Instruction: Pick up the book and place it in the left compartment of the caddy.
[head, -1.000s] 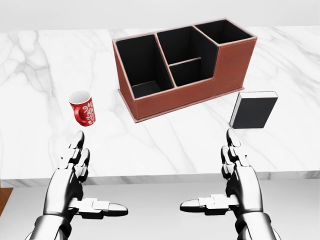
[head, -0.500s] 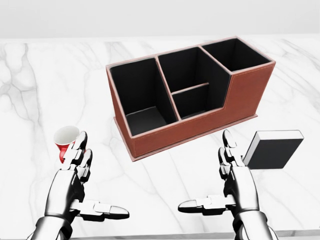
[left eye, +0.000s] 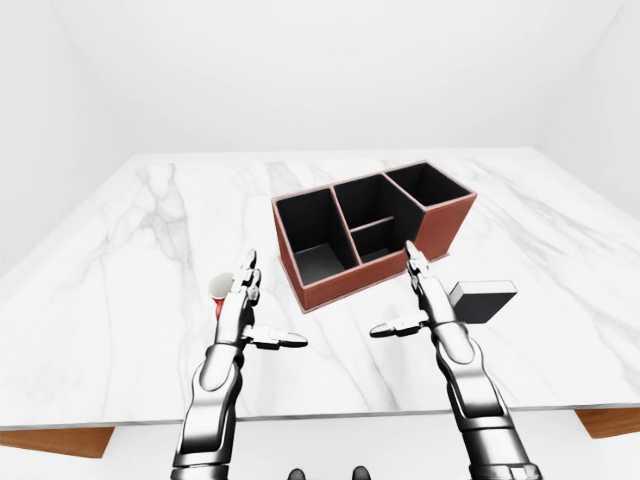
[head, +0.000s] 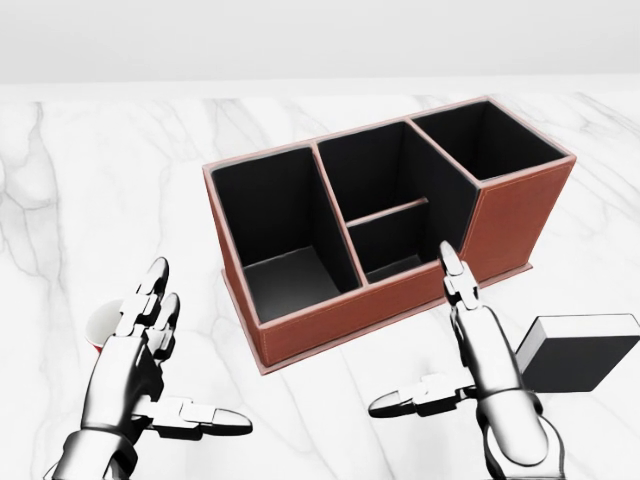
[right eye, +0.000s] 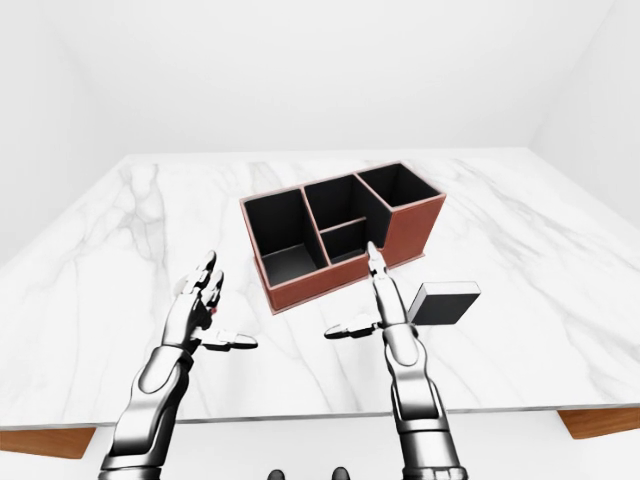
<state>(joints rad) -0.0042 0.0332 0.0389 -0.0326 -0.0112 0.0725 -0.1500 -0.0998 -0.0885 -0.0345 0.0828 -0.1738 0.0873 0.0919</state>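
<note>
Both hands hover over the marble bench (head: 90, 180), fingers spread and holding nothing. The right hand (head: 480, 375) has its thumb pointing toward the left hand (head: 140, 375), with bare marble between them. The book (head: 580, 352) stands upright just right of the right hand, apart from it, close to the head view's right edge. The caddy (head: 385, 235) stands above both hands, its near wall just beyond the right fingertips; all its compartments look empty. A red cup (left eye: 218, 291) sits partly hidden behind the left hand.
</note>
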